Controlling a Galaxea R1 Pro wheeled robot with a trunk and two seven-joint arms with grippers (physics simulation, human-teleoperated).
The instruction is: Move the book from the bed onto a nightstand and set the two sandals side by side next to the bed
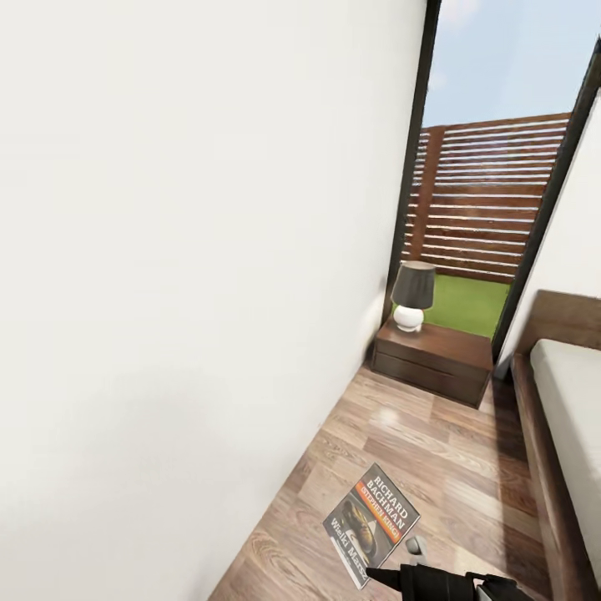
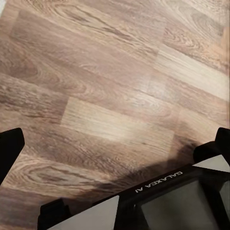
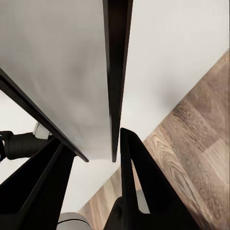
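I'm carrying the book [image 1: 371,524] tilted in my right tool [image 3: 112,143], its two fingers clamped narrow on the thin edge, over the floor [image 1: 434,451] between wall and bed [image 1: 568,392]. The nightstand [image 1: 434,355] with its lamp [image 1: 412,294] waits ahead. My left tool [image 2: 115,143] hangs wide, holding nothing.
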